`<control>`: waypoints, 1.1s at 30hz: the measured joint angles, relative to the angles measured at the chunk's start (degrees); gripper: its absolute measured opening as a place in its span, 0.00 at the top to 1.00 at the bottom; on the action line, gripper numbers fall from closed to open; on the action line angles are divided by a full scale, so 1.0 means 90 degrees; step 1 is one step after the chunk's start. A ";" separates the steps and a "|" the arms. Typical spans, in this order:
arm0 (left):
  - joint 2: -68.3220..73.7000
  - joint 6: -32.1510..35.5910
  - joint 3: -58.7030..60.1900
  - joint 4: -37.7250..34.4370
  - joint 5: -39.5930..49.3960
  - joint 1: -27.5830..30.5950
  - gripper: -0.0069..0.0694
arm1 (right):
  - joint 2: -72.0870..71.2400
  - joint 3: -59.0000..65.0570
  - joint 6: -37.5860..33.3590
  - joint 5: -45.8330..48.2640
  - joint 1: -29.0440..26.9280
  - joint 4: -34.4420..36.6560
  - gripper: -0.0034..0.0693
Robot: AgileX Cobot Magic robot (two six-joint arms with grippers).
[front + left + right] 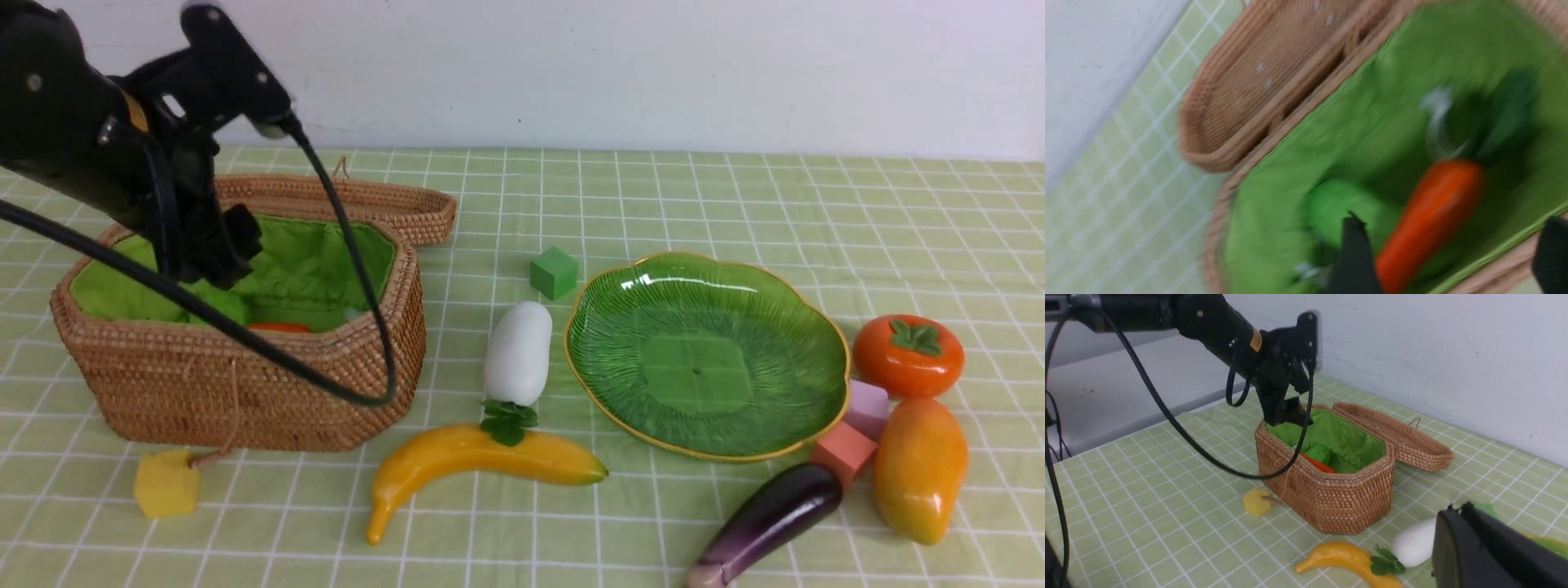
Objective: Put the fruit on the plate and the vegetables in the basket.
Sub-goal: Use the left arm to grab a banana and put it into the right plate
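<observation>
left hand (219,260) above the basket (245,392), spread wide and empty.
carrot (1429,216) and gourd (1339,208) lie inside; next, the white radish (518,353) mid-counter likely needs gripping across its body.

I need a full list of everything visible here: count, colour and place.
basket: 1, brown wicker, green lining, lid open, left side
gourd: 1, light green, inside basket
carrot: 1, orange-red, inside basket
radish: 1, white, between basket and plate
banana: 1, yellow, in front of radish
plate: 1, green, gold rim, centre-right
persimmon: 1, orange, right of plate
mango: 1, yellow-orange, in front of persimmon
eggplant: 1, dark purple, front right
cubes: 4, green cube behind radish, yellow cube before basket, pink cube and salmon cube right of plate
tablecloth: 1, light green checked, under everything
left tool: 1, black, open, above basket
right tool: 1, black, shut, right wrist view only
</observation>
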 joint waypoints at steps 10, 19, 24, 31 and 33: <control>0.0002 -0.2202 -0.0014 -0.1599 0.0873 -0.1897 0.93 | 0.0000 0.0000 0.0177 0.1203 0.0000 -0.0123 0.94; 0.1321 -0.2621 -0.0014 0.0026 0.1404 -0.3225 0.82 | 0.0000 0.0000 0.0828 0.1836 0.0000 -0.0945 0.92; 0.1867 -0.2627 -0.0014 0.0465 0.1362 -0.3231 0.55 | 0.0000 0.0000 0.0868 0.1921 0.0000 -0.1082 0.92; 0.2268 -0.2810 -0.0014 0.1369 0.1114 -0.3231 0.32 | 0.0000 0.0000 0.0868 0.1915 0.0000 -0.1099 0.91; 0.2325 -0.2923 -0.0014 0.1526 0.1068 -0.3231 0.31 | 0.0000 0.0000 0.0868 0.1915 0.0000 -0.1099 0.91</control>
